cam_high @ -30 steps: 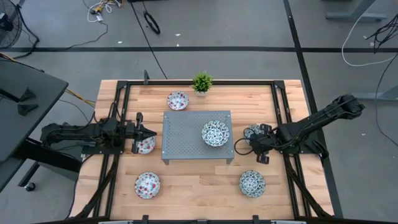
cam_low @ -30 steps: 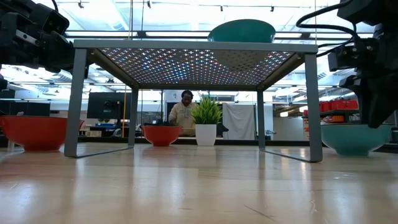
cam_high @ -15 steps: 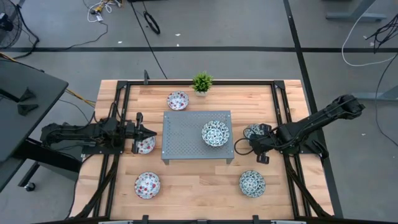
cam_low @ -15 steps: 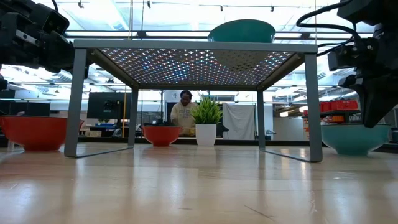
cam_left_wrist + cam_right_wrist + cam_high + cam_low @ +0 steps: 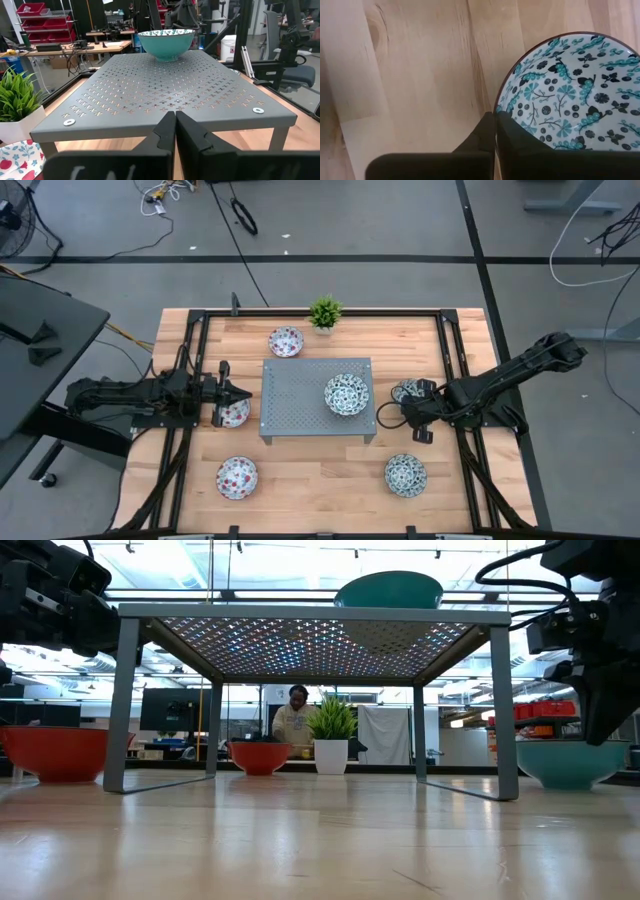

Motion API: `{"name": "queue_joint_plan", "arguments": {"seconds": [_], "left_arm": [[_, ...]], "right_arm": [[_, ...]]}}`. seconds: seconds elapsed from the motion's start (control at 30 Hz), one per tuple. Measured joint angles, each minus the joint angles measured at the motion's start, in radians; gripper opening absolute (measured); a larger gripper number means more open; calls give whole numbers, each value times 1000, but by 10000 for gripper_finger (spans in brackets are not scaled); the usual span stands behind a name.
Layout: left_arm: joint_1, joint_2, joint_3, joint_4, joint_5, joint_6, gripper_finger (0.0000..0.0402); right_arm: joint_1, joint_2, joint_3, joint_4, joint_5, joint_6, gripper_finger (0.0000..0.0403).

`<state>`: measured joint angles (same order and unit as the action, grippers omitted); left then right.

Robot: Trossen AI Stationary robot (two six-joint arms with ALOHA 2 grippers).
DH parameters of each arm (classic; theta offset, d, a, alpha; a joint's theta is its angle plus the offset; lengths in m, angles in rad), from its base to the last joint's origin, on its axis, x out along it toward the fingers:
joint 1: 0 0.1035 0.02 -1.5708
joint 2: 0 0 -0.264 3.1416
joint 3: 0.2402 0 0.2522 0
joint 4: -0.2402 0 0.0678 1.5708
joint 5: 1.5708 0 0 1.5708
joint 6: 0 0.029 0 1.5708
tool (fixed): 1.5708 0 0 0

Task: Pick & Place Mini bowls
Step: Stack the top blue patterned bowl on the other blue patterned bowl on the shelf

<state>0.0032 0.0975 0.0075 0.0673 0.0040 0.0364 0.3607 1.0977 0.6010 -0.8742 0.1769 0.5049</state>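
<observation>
Your right gripper (image 5: 411, 402) is pinched tight on the rim of the blue-green bowl (image 5: 575, 95), which sits on the table just right of the perforated stand (image 5: 300, 402); the stand lies to its left, so you lift leftward. A second ago those fingers stood apart. Your left gripper (image 5: 175, 131) waits closed over a red-spotted bowl (image 5: 234, 414).

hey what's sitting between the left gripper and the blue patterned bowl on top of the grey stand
Nothing. In the left wrist view, only bare perforated grey stand top lies between the left gripper and the blue patterned bowl.
</observation>
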Motion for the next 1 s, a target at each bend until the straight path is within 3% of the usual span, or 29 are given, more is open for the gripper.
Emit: {"name": "queue_joint_plan", "arguments": {"seconds": [0.47,1.0], "left_arm": [[0,0,0,0,0,0,18],[0,0,0,0,0,0,18]], "right_arm": [[0,-2,113,-93,46,-51,1],[1,-20,119,-162,75,-54,1]]}}
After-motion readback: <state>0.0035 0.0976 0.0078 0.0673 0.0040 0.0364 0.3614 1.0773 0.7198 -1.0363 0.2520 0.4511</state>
